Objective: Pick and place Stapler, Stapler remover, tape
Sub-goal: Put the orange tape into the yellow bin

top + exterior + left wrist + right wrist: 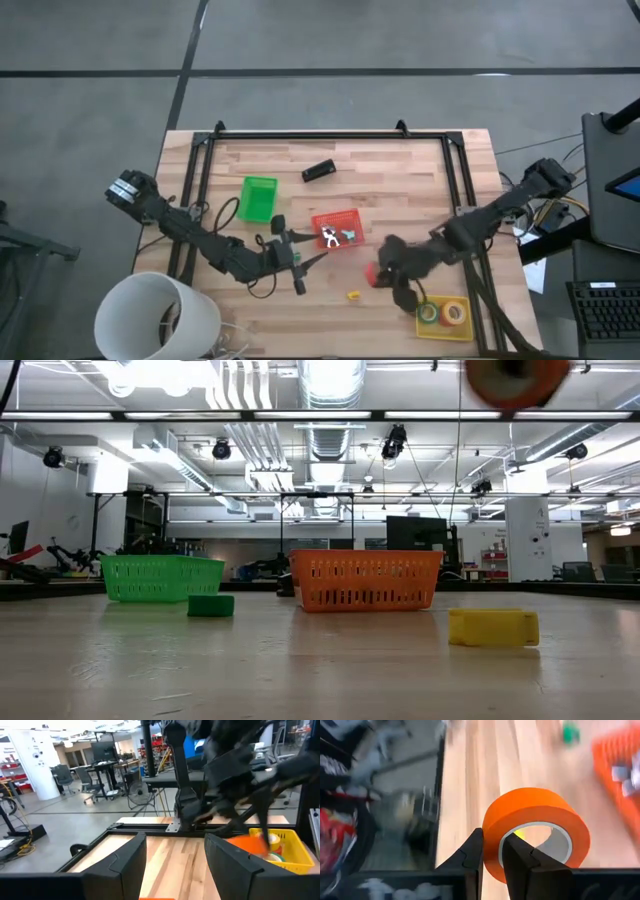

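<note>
Right wrist view pretty much tells it: the right gripper has its fingers pinched on the wall of the orange tape, one finger inside the ring and one outside, with the roll lifted clear of the wooden table. From overhead that gripper sits toward the table's right side, between the orange bin in the middle and the yellow bin by the front right corner, which already holds a green roll and an orange roll. So I'd say we're mid-carry on the tape, and the next move is swinging it to the yellow bin and letting go above the open part, without clipping the rim or the rolls already in there. The left gripper is spread open and empty, near the front middle just beside the orange bin. The stapler lies by itself toward the back edge, untouched, with lots of bare wood around it. The green bin sits left of center and a small yellow bit lies near the front edge. Room-wise, the path to the yellow bin looks short and clear, but that bin hugs the front right corner close to the black frame rail, so there's not much slack on that side.
</note>
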`<state>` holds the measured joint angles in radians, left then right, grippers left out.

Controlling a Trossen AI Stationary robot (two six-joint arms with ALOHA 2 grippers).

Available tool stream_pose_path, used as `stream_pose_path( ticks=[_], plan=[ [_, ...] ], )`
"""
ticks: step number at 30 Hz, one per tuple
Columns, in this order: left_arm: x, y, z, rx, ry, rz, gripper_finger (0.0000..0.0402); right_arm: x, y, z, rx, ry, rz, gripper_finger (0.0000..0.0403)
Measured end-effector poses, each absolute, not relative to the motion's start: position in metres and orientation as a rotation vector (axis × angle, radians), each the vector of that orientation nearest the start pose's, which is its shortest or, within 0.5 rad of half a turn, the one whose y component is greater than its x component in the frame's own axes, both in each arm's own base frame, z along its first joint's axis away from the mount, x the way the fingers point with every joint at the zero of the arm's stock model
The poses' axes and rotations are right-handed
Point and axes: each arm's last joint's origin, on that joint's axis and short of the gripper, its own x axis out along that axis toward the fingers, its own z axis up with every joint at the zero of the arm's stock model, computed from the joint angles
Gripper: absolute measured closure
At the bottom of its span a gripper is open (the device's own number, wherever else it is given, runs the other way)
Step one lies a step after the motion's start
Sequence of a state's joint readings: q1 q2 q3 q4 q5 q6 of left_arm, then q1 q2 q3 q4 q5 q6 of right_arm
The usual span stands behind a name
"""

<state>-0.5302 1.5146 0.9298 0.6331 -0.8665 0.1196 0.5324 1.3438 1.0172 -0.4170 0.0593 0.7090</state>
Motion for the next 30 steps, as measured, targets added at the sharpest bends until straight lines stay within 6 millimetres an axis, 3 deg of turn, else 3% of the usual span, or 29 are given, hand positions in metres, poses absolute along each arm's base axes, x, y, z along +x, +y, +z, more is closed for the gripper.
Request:
stream_pose_path(
  ticks=[3,9,18,25,30],
  plan=[
    [0.295,-0.147,0.286,0.089,-0.015,0.333,0.0200,0.231,0.157,0.285,0.480,0.999,0.107,0.0356],
    [0.295,-0.148,0.284,0.084,-0.004,0.319,0.0200,0.214,0.194,0.279,0.462,1.253,-0.043,0.0355],
    [0.295,-0.148,0.284,0.063,-0.007,0.319,0.0199,0.204,0.245,0.237,0.496,1.654,-0.264,0.0354],
    [0.295,-0.148,0.284,0.059,-0.007,0.319,0.0200,0.213,0.259,0.206,0.432,1.787,-0.255,0.0352],
    [0.295,-0.148,0.283,0.061,-0.005,0.319,0.0200,0.211,0.257,0.199,0.380,1.818,-0.291,0.0342]
  ],
)
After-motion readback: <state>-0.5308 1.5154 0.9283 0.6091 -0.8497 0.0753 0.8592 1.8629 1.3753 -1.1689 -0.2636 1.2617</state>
